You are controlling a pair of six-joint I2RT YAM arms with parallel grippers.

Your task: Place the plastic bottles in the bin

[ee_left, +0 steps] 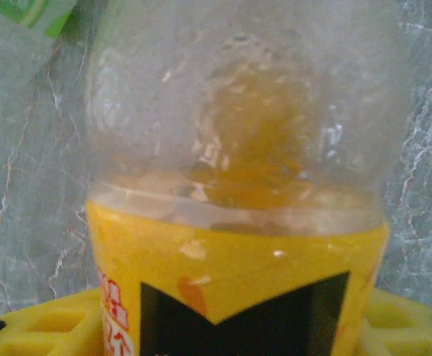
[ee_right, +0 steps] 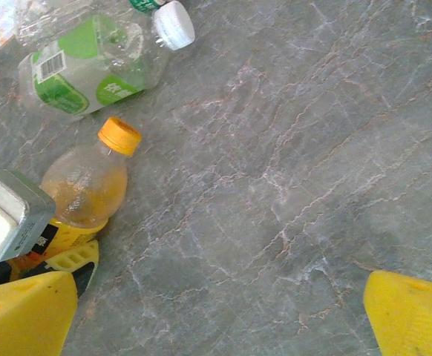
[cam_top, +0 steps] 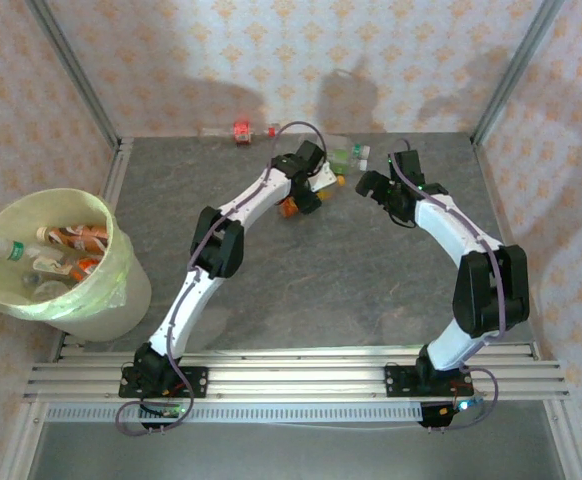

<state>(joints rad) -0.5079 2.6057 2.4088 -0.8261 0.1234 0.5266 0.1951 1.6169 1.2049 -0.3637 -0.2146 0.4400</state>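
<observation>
Nearby, green-labelled bottle (ee_right: pixel 82 70) lying beside orange-capped bottle (ee_right: pixel 86 185)

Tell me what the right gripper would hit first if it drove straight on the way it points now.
Most likely the bare table: it lies straight ahead of the open right gripper, between its jaws. The orange-capped bottle and the green-labelled bottle sit off to the left of that line.

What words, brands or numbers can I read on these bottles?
No text is legible.
Orange-drink bottle: red characters on the yellow label, too blurred.
Green-labelled bottle: barcode and white characters, too small.
Red-labelled bottle: label too small.
Bottles in the bin: labels too small.
</observation>
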